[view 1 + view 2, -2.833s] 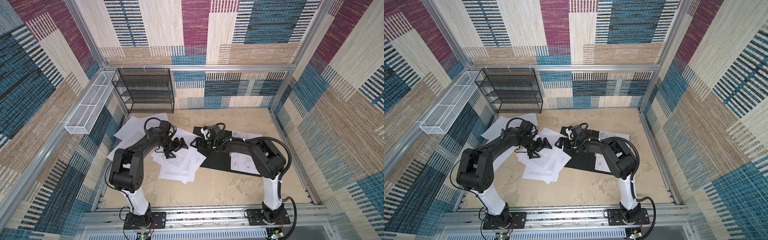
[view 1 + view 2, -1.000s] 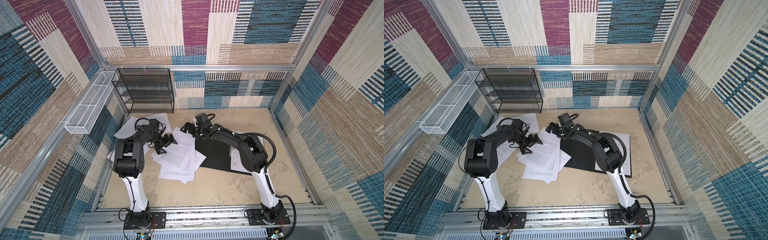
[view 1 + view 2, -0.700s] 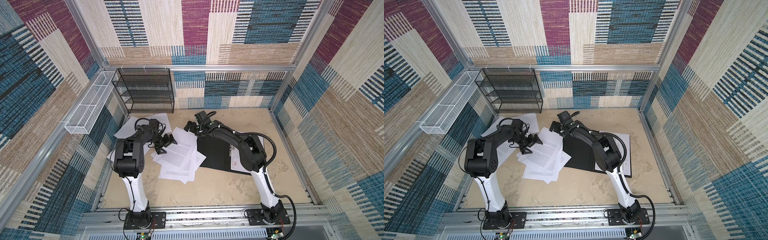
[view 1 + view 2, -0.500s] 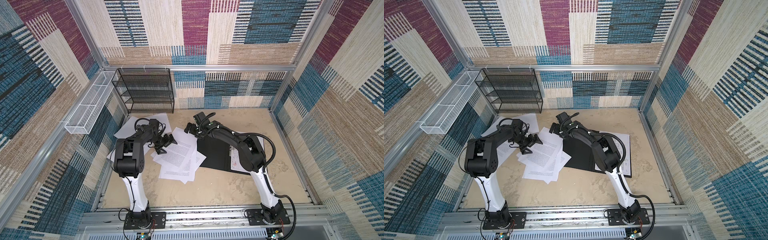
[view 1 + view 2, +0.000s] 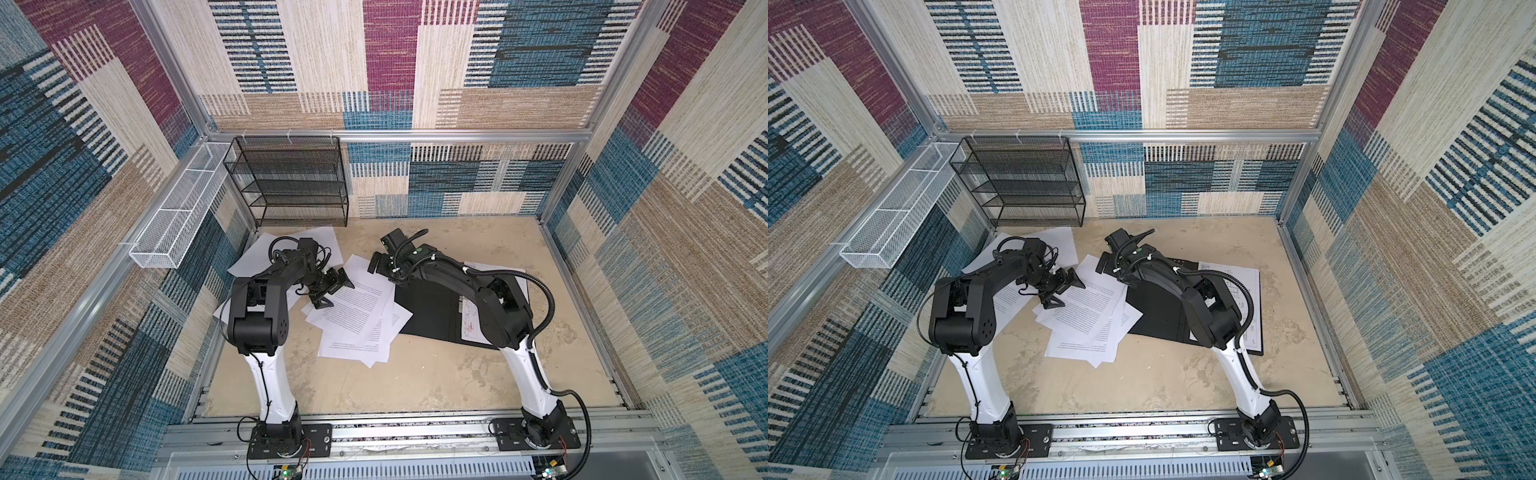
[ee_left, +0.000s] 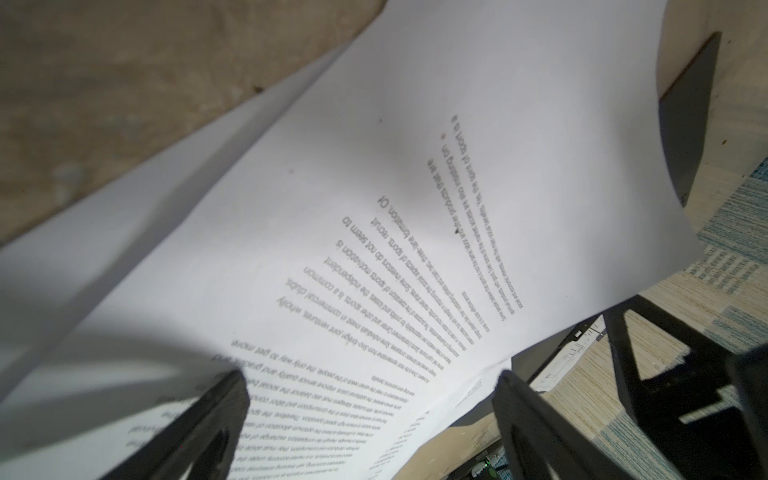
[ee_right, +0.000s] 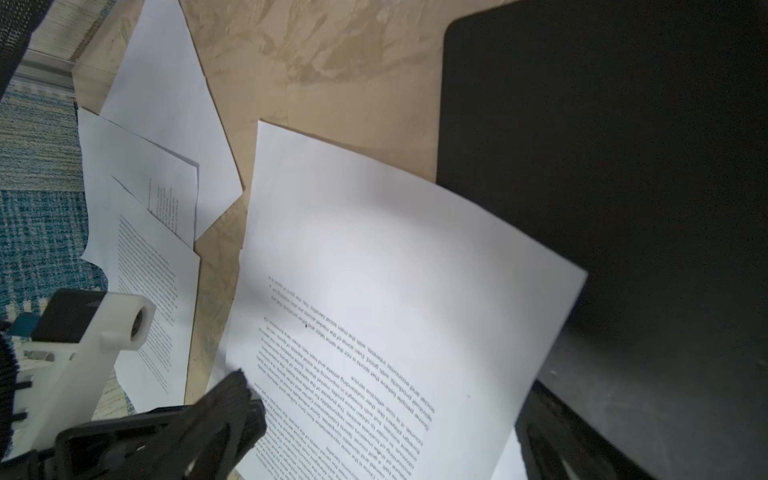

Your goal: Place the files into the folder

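files point(image 5: 356, 320) overlap the folder point(image 5: 432, 313) edge, left hand point(image 5: 335, 293) and right hand point(image 5: 380, 270) both released.

- I'm working in a robot test cell, a lab enclosure.
- An aluminium frame point(image 5: 457, 135) boxes it in; patterned woven panels point(image 5: 390, 62) line every wall.
- Two arms point(image 5: 266, 374) are bolted to a rail point(image 5: 415, 432) along the picture's lower edge.
- Office props: black mesh rack point(image 5: 291, 183) upper left, loose files point(image 5: 357, 316) on the beige floor point(image 5: 415, 386).

Front: we see bare table point(image 5: 415, 386) right across.
Middle: files point(image 5: 357, 320) overlap the folder point(image 5: 428, 311) edge; right arm point(image 5: 478, 286) crosses the folder.
Back left: rack point(image 5: 291, 183) blocks us.
Left wall: basket point(image 5: 174, 224) juts in.
Back right: bare table.
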You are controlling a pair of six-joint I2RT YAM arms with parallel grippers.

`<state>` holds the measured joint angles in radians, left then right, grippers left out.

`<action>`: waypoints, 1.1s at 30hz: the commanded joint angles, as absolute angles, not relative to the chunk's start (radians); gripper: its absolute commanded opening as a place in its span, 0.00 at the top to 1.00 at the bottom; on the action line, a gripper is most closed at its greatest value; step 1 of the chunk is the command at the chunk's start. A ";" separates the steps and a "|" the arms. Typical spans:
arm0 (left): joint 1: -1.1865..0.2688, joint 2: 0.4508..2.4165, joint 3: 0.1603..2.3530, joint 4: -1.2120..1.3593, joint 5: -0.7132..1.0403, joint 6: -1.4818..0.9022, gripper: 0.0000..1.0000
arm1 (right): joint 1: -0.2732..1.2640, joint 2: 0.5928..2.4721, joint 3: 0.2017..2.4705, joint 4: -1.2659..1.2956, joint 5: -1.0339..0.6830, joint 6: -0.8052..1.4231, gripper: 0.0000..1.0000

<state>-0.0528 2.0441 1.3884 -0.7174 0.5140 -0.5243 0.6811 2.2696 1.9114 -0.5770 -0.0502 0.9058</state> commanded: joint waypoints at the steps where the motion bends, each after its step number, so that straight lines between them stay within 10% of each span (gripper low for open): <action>1: -0.069 2.139 1.347 -0.736 0.467 -0.524 0.03 | 0.681 2.271 1.940 -0.604 -0.017 0.919 0.00; 13: -0.070 2.131 1.334 -0.725 0.485 -0.537 0.04 | 0.690 2.195 1.680 -0.242 -0.224 1.036 0.00; 33: -0.068 2.127 1.321 -0.721 0.473 -0.543 0.04 | 0.706 1.981 1.373 -0.343 -0.110 1.028 0.00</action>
